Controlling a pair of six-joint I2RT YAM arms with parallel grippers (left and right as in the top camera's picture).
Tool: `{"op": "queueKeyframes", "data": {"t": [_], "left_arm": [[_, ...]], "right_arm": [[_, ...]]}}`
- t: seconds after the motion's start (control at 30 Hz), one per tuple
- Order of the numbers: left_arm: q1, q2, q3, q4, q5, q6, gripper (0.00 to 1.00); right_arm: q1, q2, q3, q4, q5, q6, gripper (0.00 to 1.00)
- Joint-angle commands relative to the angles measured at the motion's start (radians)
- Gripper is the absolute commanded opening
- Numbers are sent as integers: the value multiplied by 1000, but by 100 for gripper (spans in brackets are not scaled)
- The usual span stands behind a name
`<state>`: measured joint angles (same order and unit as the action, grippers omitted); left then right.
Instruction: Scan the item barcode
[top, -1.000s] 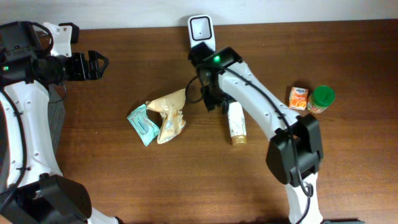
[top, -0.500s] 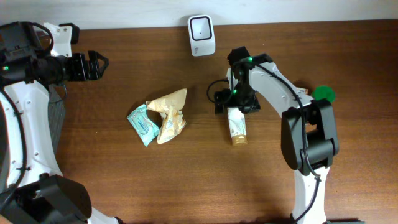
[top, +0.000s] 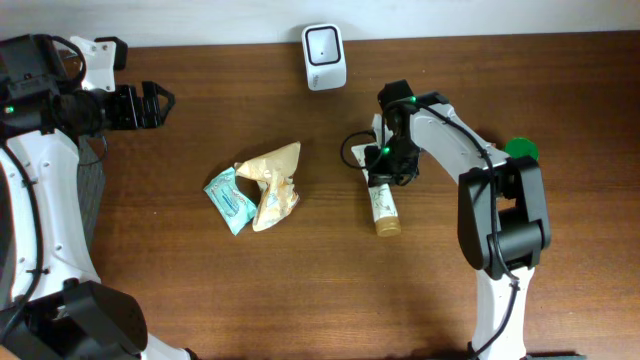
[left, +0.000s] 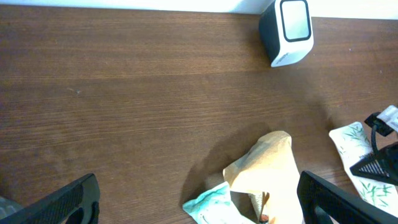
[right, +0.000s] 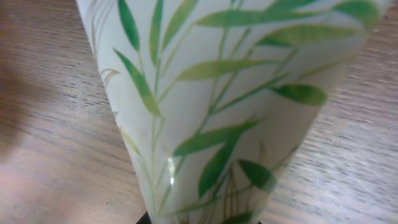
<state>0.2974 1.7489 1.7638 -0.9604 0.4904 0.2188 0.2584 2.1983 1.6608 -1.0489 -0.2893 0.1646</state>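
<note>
- Lying between the scanner (top: 324, 43) at the far edge and the robot's side of the surface (top: 200, 290), the tube (top: 384, 207) sits right of centre, flat on the wood.
- A crumpled tan bag (top: 272, 178) and a teal packet (top: 228, 201) lie touching each other, well left of the tube and apart from it.
- A green-lidded jar (top: 521, 150) stands at the right, mostly hidden behind the right arm; what it holds cannot be told.
- Nothing lies on the wood between the tube and the scanner; only the right arm and its dark cable loop (top: 352, 150) hang over that stretch.
- The tube's long axis runs far to near, leaning slightly right, with its gold cap toward the robot and its flat tail toward the scanner.
- The right hand (top: 385, 168) sits over the tail end, its jaws drawn narrow and gripping the tube there; in the right wrist view the white, green-leafed tube (right: 217, 106) fills the picture.
- The left hand (top: 160, 105) hangs at the far left, well away from everything, jaws spread wide and holding nothing.
- In the left wrist view the scanner (left: 286, 31) shows its window upward, with the bag (left: 267, 174) below it.
</note>
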Motion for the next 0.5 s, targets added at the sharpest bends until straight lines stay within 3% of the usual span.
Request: {"op": "queueKeyframes", "data": {"t": [0.0, 0.13, 0.2, 0.33, 0.47], "left_arm": [[-3, 8, 4, 2, 7, -9, 99], [-3, 11, 4, 2, 7, -9, 99], [-3, 15, 4, 2, 7, -9, 99], [-3, 45, 4, 1, 7, -10, 99], [-3, 65, 4, 1, 7, -9, 99]], "right_arm": [[18, -42, 90, -72, 301, 68, 4], [168, -9, 111, -113, 975, 243, 4], [223, 33, 111, -74, 1125, 262, 4], [276, 168, 111, -10, 1220, 207, 4], [293, 189, 112, -9, 1213, 211, 4]]}}
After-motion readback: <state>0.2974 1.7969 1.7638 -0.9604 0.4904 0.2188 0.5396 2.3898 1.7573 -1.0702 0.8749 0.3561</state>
